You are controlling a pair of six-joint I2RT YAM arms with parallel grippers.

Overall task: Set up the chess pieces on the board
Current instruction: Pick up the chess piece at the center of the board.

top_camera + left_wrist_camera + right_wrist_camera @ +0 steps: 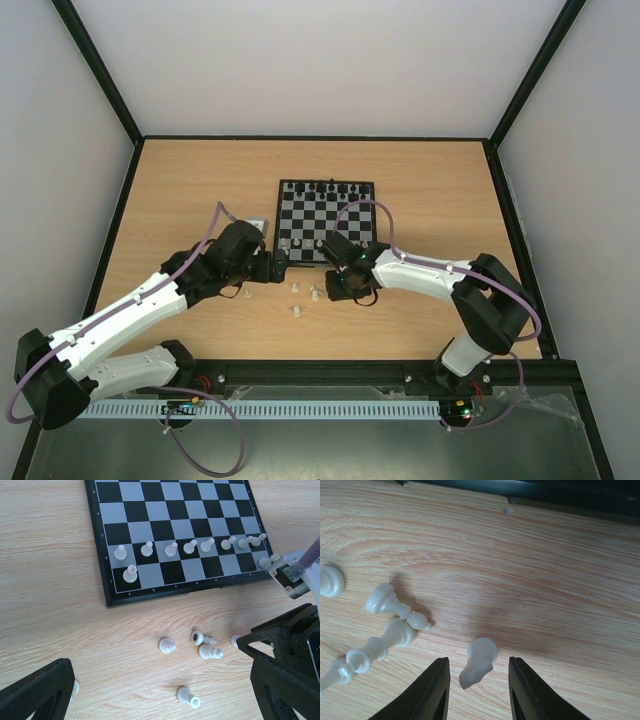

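right gripper straddles upright chess piece

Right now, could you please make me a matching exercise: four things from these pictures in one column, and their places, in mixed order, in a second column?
Things
1. row of white pawns
2. black pieces
3. upright white piece off the board
4. white piece behind the leftmost pawn, left wrist view

Places
A. upright on the table, between the open jaws of the right gripper
B. along the far edge of the board
C. upright on a near corner square
D. upright, second row from the near edge

Pairs: 1-D, 2-B, 3-A, 4-C
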